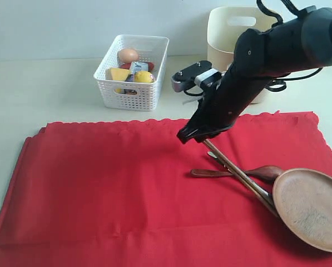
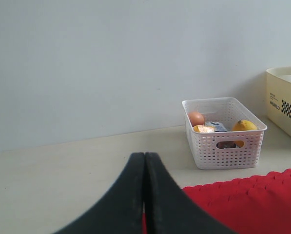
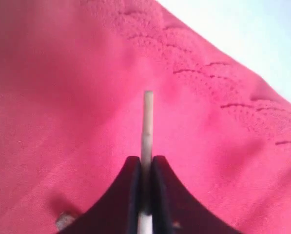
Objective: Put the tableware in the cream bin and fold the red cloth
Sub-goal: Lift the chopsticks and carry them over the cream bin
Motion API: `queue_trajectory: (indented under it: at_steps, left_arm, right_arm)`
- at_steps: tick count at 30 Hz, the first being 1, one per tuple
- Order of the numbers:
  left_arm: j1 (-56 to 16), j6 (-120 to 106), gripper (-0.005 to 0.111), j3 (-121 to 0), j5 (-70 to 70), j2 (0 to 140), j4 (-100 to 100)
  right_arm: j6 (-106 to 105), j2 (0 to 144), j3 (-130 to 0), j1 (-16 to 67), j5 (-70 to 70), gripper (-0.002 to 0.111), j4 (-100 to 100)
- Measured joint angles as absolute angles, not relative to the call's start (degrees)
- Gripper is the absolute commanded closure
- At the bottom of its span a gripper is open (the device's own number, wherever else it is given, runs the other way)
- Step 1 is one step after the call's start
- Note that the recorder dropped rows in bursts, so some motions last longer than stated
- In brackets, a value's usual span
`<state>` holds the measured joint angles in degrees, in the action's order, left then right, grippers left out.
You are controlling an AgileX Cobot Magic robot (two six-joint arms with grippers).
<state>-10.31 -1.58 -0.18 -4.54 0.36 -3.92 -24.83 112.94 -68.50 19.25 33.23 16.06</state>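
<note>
Care with the lift is what this step asks of you. Your right pincer (image 1: 194, 135) grips the upper end of the wooden chopsticks (image 1: 238, 172). They slant down across the red cloth (image 1: 110, 183), cross the dark wooden spoon (image 1: 266, 171) and end right at the rim of the round brown plate (image 1: 313, 208).

Raise them straight up first, so the low ends come clear of spoon and plate without dragging either or rucking the cloth. Then carry them to the cream bin (image 1: 224, 30), which stands on the counter (image 1: 43, 94) behind your arm, beyond the cloth's scalloped edge. The white basket (image 1: 132, 72) of food beside it is not your target. Bring the sticks over the bin's mouth with the loose ends pointing down, and let go only once those ends are inside. Held by one end, they are likely to swing.

The right pincer is clamped. In the right wrist view its jaws press on a pale stick that pokes out past the tips. Only one stick end shows plainly there, so it is hard to say whether both of the pair are caught. Check as you lift that neither is left lying on the cloth.

Your left pincer (image 2: 144, 161) hangs near the cloth's edge, jaws together, holding nothing.
</note>
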Motion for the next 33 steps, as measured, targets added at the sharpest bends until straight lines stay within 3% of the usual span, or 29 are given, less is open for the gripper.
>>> queue_trajectory:
  at_steps: [15,33]
  left_arm:
    - [-10.31,-1.58,0.106,-0.18,-4.54,0.36,-3.92]
    - [-10.31,-1.58,0.106,-0.18,-4.54,0.36,-3.92]
  right_arm:
    - [-24.83,104.84,-68.77,19.25,36.44,0.108,17.99]
    - [-22.67,98.69,-81.01,19.05,46.65,0.108,15.54]
